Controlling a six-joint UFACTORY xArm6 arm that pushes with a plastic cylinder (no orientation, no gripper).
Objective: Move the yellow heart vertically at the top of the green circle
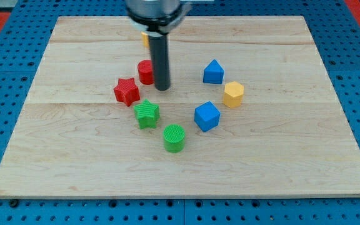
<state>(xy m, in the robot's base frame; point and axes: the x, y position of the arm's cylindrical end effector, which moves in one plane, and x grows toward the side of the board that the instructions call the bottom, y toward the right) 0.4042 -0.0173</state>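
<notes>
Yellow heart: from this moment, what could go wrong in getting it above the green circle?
My tip touches the red cylinder, so moving toward the view's left would shove it. The yellow heart is mostly hidden behind the rod, so contact may be misjudged. The green star sits close to the green circle, upper left, and the heart could bump it on arrival.

board: pale matt wood, grained | green circle: ribbed plastic | rod: smooth dark, slight sheen
</notes>
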